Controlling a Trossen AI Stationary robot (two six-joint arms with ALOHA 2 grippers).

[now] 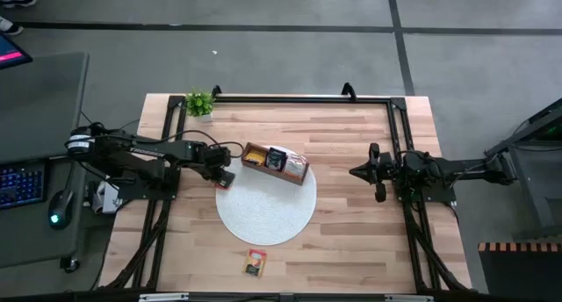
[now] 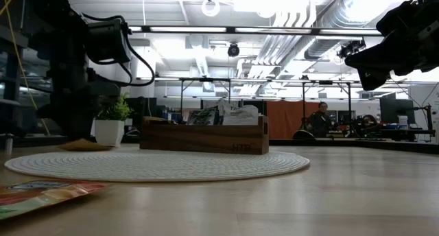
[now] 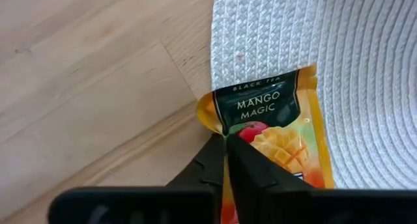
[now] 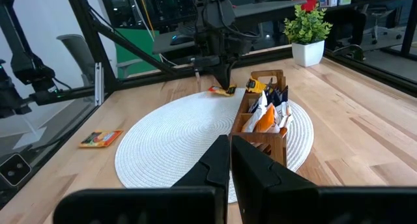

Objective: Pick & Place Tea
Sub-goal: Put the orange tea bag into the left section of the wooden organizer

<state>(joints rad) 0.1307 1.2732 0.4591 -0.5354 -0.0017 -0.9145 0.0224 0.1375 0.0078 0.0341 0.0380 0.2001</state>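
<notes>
An orange-yellow tea sachet [image 3: 280, 136] with a dark band reading "Mango Magic" lies on the left rim of the round white woven mat [image 1: 263, 216]. My left gripper [image 3: 226, 146] stands over it, pointing steeply down, shut on it; it also shows in the right wrist view, left gripper [image 4: 225, 84]. A second tea sachet [image 1: 255, 262] lies flat on the wood near the table's front edge. More tea sachets stand upright in the brown wooden box [image 1: 275, 161] on the mat's far part. My right gripper [image 1: 354, 172] waits shut at the table's right, holding nothing. My left gripper pinches the sachet's long side edge [image 3: 225, 129] between its two fingers, just below the dark band. The fingers come from above, pointing steeply down. The sachet lies on the mat's rim, one corner [image 3: 205, 113] curling up over the bare wood.
A small potted plant [image 1: 199, 103] stands at the table's far left corner. A black frame [image 1: 290, 97] runs along the table's far edge and sides. Bare wood lies between the mat and my right gripper.
</notes>
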